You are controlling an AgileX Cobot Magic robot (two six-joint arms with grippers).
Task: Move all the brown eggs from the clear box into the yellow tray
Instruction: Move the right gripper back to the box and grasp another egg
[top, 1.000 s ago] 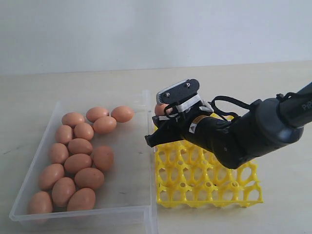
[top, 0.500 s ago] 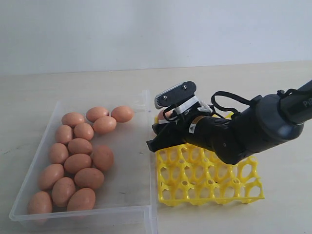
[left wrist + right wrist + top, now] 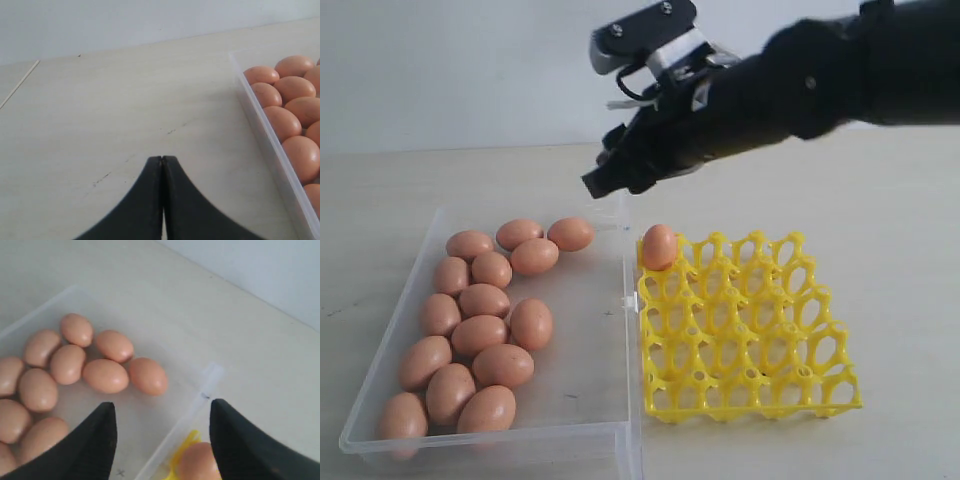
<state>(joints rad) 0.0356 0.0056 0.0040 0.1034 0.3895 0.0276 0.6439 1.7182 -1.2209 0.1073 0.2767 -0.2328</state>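
Observation:
One brown egg [image 3: 659, 246] stands in the back-left corner cup of the yellow tray [image 3: 750, 335]; the other cups show nothing in them. Several brown eggs [image 3: 480, 333] lie in the left half of the clear box [image 3: 585, 345]. My right gripper [image 3: 605, 172] hangs open and empty, high above the box's far right corner. In the right wrist view it [image 3: 161, 404] looks down on the box eggs [image 3: 105, 375] and the tray egg [image 3: 197, 462]. My left gripper [image 3: 162, 158] is shut on nothing, well above bare table beside the box wall [image 3: 265, 135].
The box and tray sit side by side on a pale wooden table [image 3: 900, 250], the box's small latch [image 3: 631, 299] touching the tray. A white wall runs behind. The right arm's dark body [image 3: 800, 80] crosses the upper right above the tray.
My right gripper let go of the egg in the tray's back-left cup, then rose up and to the left, away from the tray. The left gripper is unseen earlier.

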